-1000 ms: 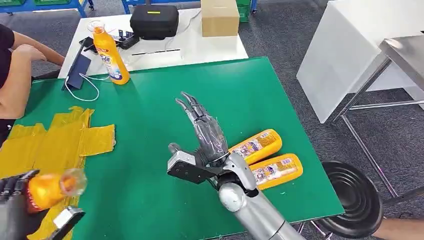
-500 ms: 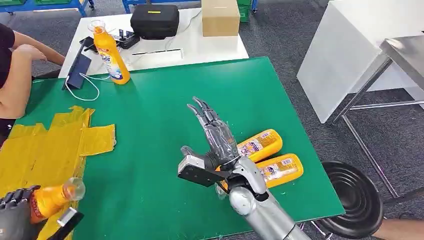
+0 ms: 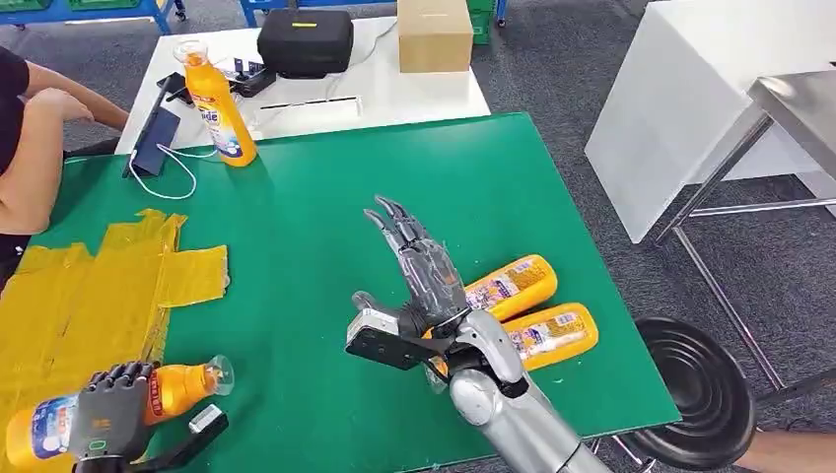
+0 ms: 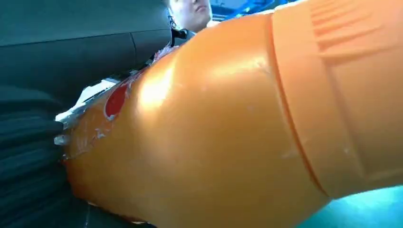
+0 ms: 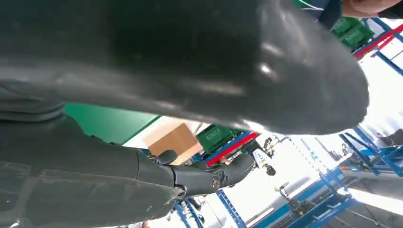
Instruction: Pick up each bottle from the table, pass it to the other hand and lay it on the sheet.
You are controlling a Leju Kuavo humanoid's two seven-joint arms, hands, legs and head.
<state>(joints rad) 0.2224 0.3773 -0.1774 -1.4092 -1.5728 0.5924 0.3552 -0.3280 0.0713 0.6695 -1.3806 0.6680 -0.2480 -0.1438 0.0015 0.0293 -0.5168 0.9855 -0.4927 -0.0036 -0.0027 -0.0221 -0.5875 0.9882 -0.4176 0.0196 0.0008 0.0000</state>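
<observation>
At the near left corner of the green table (image 3: pixel 296 197), we hold an orange plastic bottle with a clear cap (image 3: pixel 168 389) over the edge of the crinkled yellow sheet (image 3: pixel 89 286).
Our left hand (image 3: pixel 113 419) is wrapped around its middle, bottle lying nearly flat, cap end out over the green: we judge the laying-down step. Next, lower and release. Our right hand (image 3: pixel 419 261) hovers empty, fingers spread, just beside two orange bottles lying flat (image 3: pixel 527 305).
</observation>
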